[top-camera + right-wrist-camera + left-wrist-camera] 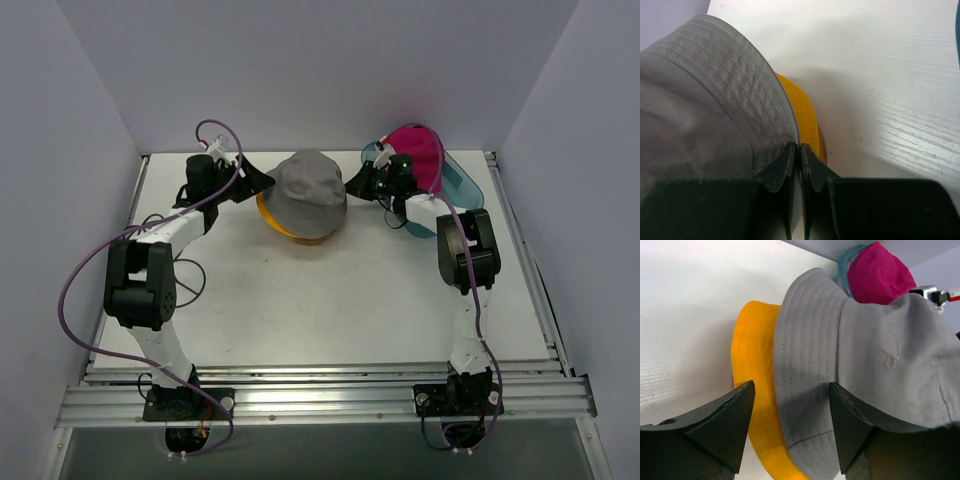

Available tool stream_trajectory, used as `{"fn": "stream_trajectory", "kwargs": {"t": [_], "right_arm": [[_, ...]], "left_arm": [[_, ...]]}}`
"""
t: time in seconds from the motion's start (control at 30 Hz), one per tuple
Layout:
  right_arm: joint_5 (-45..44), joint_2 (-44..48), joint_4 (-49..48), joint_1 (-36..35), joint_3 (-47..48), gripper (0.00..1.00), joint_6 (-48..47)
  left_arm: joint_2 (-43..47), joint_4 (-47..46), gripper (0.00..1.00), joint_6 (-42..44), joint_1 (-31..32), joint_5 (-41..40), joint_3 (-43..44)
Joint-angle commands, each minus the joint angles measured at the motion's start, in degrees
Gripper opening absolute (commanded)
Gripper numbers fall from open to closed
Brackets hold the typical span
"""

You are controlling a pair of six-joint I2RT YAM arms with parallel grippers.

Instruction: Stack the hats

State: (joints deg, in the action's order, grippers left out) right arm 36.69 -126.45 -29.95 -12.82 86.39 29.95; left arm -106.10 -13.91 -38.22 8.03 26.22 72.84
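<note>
Grey hat: the grey fabric bucket hat sits toward the far middle of the white desk, between the two grippers.
Facing: its crown is up and its stitched brim slopes down and outward. From above the outline is close to round, so no long axis stands out.
Under it: a mustard yellow fabric hat lies beneath the grey hat. It shows as a crescent past the grey brim's near-left edge, and again under the brim's right edge in the right wrist view.
Left gripper: the left gripper is at the grey hat's left side with its fingers spread wide. The grey brim and the yellow crescent lie in the gap; contact with either finger cannot be told.
Right gripper: the right gripper is at the grey hat's right edge. Its fingers are pressed almost together, pinching the rim of the grey brim just above the yellow fabric.
Magenta cap: a magenta fabric cap sits to the far right of the grey hat, apart from it, behind the right gripper.
Teal piece: a translucent teal curved piece wraps the magenta cap's right side; what it is cannot be told.
</note>
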Motion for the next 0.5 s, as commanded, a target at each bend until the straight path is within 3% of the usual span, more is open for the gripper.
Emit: {"fn": "stream_trajectory", "kwargs": {"t": [0.0, 0.2, 0.47], "right_arm": [[-1.7, -1.0, 2.0, 0.7, 1.8, 0.00, -2.2], [-1.4, -0.9, 1.9, 0.7, 1.9, 0.00, -2.4], [-1.5, -0.8, 1.7, 0.7, 1.9, 0.00, -2.5]], "left_arm": [[-0.5, -9.0, 0.68, -1.4, -0.4, 5.2, 0.5], [-3.0, -14.8, 0.64, -3.6, -0.4, 9.6, 1.1], [-4.5, -15.2, 0.56, -3.4, -0.3, 9.9, 1.1]]}}
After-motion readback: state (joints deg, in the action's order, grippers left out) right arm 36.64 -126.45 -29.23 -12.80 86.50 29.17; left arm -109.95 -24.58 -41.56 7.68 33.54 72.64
